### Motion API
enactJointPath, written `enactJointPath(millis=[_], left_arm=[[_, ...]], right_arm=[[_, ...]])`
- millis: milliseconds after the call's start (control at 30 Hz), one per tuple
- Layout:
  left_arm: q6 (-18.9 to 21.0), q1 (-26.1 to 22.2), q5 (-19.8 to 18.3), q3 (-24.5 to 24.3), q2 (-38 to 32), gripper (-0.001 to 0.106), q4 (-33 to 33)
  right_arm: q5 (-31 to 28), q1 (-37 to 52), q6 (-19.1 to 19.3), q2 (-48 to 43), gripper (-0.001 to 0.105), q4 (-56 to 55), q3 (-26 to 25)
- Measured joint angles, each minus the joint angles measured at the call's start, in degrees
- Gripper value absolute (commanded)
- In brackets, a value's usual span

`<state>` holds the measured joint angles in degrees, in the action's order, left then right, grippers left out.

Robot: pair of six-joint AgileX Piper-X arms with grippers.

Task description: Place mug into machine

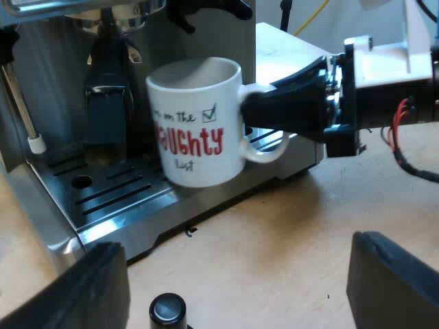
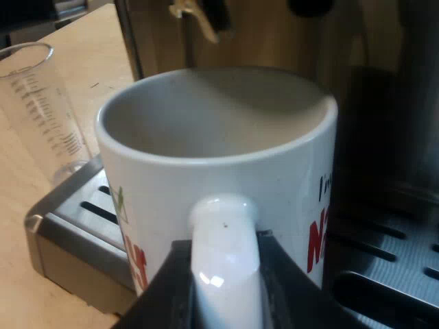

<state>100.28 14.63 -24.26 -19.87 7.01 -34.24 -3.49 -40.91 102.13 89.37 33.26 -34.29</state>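
Note:
A white mug (image 1: 195, 123) with red lettering stands upright over the slotted drip tray (image 1: 116, 199) at the espresso machine's (image 1: 55, 82) front. My right gripper (image 1: 255, 110) is shut on the mug's handle, which sits between its black fingers (image 2: 171, 288). In the right wrist view the mug (image 2: 219, 137) is empty, with the tray (image 2: 384, 267) below it. I cannot tell whether its base touches the tray. My left gripper (image 1: 236, 274) hangs open over the wooden table (image 1: 274, 240), apart from the mug, nothing between its fingers.
A tamper's black knob (image 1: 168, 310) sits on the table between my left fingers. A clear measuring glass (image 2: 41, 103) stands on the table beside the tray's corner. A thin steam wand (image 1: 20, 103) hangs at the machine's side.

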Motion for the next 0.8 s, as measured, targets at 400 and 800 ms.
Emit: enactJointPath(millis=[400, 800], left_arm=[[0.0, 0.0, 0.0, 0.0, 0.0, 0.067, 0.0], [0.0, 0.0, 0.0, 0.0, 0.0, 0.067, 0.0]], right_arm=[[-10.98, -4.59, 0.0, 8.44, 0.0, 10.09, -2.1], [-13.91, -4.59, 0.0, 13.58, 0.0, 10.54, -8.08]])
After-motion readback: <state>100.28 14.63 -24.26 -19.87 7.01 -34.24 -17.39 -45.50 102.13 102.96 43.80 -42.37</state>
